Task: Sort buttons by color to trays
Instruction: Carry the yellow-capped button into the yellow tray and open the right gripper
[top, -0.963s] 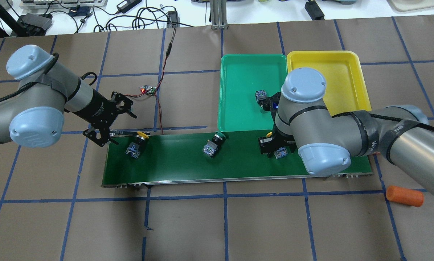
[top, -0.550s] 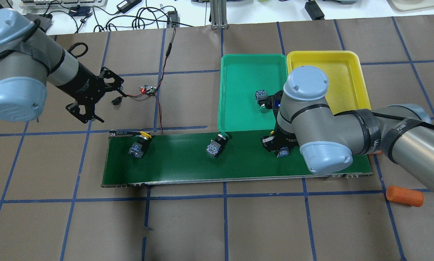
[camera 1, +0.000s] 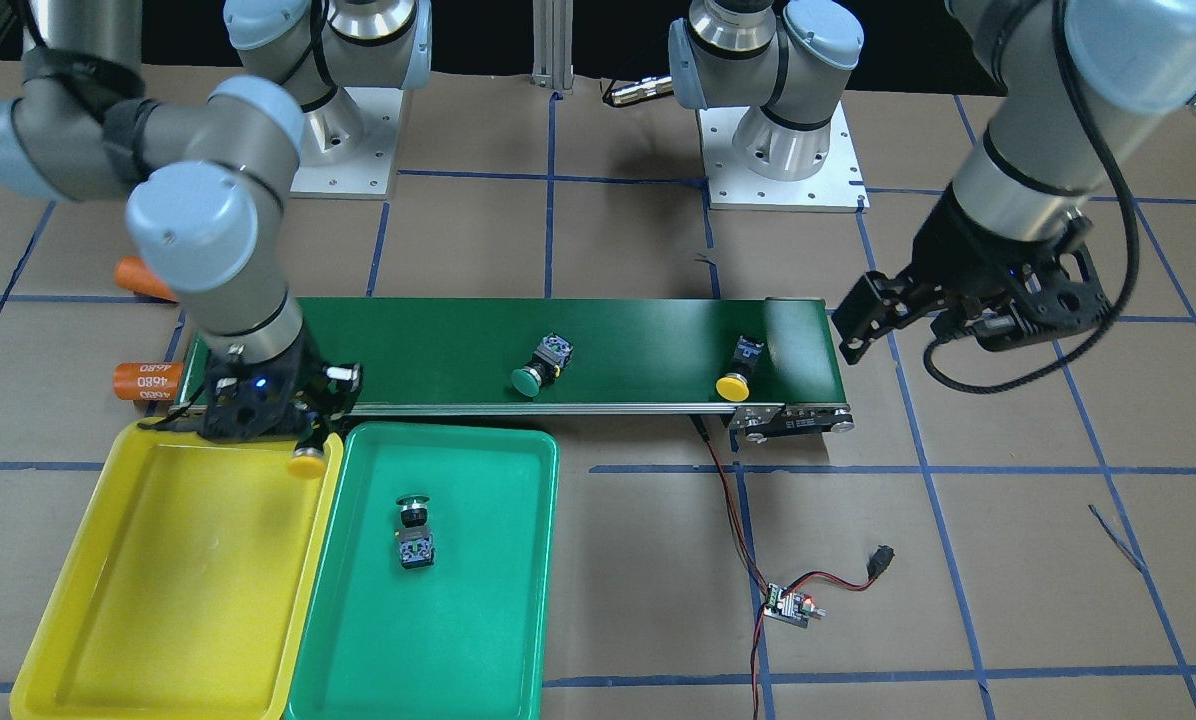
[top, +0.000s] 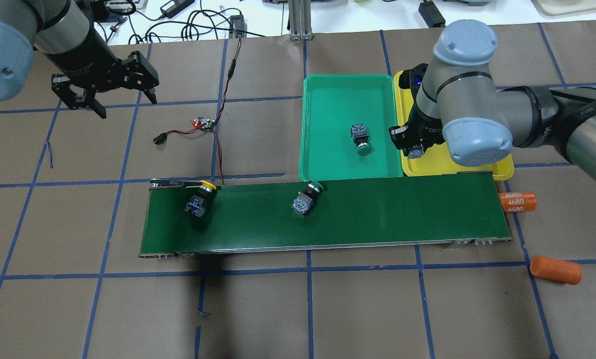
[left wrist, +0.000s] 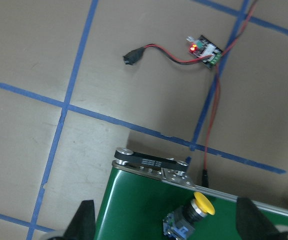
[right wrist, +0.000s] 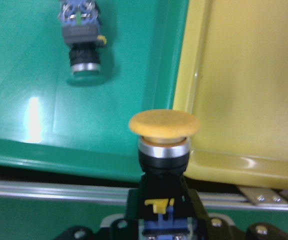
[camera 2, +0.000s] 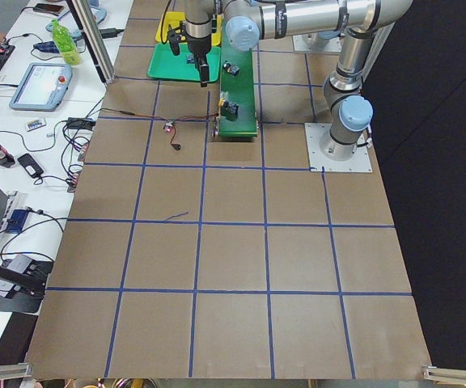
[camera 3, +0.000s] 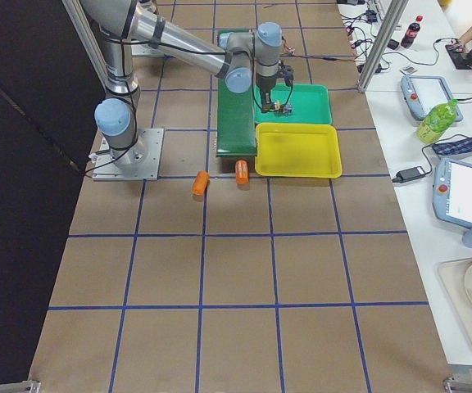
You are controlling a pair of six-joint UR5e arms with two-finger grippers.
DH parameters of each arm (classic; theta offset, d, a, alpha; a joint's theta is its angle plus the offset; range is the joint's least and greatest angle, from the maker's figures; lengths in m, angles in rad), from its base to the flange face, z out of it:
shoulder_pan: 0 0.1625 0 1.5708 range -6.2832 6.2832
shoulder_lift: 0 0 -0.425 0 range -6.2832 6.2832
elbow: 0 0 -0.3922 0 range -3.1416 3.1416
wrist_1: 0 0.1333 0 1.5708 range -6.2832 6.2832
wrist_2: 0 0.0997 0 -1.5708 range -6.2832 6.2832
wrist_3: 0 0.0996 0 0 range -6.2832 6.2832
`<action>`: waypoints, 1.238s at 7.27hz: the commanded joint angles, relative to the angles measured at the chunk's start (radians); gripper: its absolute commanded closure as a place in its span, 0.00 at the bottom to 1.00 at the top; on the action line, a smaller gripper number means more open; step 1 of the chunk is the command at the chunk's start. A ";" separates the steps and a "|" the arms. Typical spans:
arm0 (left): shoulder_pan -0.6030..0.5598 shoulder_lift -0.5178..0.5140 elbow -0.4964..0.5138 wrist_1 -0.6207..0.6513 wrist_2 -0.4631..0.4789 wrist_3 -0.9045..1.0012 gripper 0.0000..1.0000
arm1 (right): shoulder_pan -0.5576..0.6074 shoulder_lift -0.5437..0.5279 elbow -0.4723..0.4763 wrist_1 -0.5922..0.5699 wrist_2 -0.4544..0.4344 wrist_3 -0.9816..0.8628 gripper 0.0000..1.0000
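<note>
My right gripper (top: 411,145) is shut on a yellow button (right wrist: 164,131), held cap away from the belt over the rim between the yellow tray (top: 470,89) and the green tray (top: 328,99). In the front-facing view its yellow cap (camera 1: 307,462) hangs at the yellow tray's (camera 1: 158,610) corner. One green button (top: 360,137) lies inside the green tray. On the belt lie a green button (top: 305,198) and a second yellow button (top: 201,197). My left gripper (top: 126,104) is open and holds nothing, high over the table behind the belt's left end.
The dark-green conveyor belt (top: 387,214) runs in front of the trays. Two orange cylinders (top: 518,202) (top: 555,269) lie off its right end. A small circuit board (top: 203,123) with red wires sits behind the belt's left end. Cables crowd the back edge.
My right gripper lifted the yellow button off the belt's right end and carried it back to the yellow tray's edge. My left arm rose and drew back, away from the belt.
</note>
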 commanded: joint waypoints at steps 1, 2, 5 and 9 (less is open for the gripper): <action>-0.068 -0.016 0.068 -0.024 -0.003 0.018 0.00 | -0.105 0.124 -0.128 0.020 -0.021 -0.172 0.78; -0.077 -0.017 0.040 -0.035 -0.003 0.018 0.00 | -0.131 0.176 -0.156 0.019 -0.093 -0.243 0.78; -0.096 0.017 -0.010 -0.037 0.000 0.019 0.00 | -0.205 0.187 -0.095 0.025 -0.084 -0.288 0.30; -0.093 0.041 -0.060 -0.040 0.009 0.019 0.00 | -0.158 0.071 -0.075 0.115 -0.084 -0.291 0.00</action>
